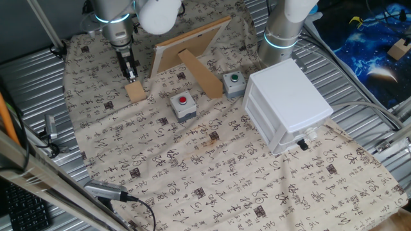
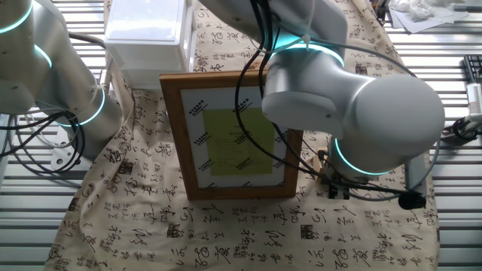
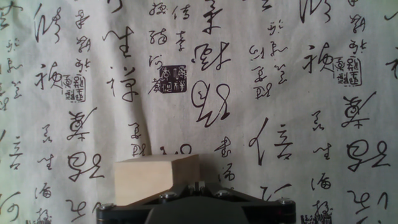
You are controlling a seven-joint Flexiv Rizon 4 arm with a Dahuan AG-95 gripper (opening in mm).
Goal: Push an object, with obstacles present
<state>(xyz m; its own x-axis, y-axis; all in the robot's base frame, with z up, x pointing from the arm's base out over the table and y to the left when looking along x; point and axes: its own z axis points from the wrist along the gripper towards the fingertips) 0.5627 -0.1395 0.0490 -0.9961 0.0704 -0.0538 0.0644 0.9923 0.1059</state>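
Observation:
The object, a small tan wooden block, lies on the patterned cloth at the left, in front of the frame's left corner. My gripper points down just behind the block, its tips at the block's top rear edge, fingers pressed together and holding nothing. In the hand view the block sits at the bottom, left of centre, right against my shut gripper. The other fixed view hides the block behind the arm.
Obstacles: a tan wooden frame with a strut stands right of the block. The grey red-button box and green-button box follow, then the large white drawer cabinet. The other fixed view shows the frame and cabinet.

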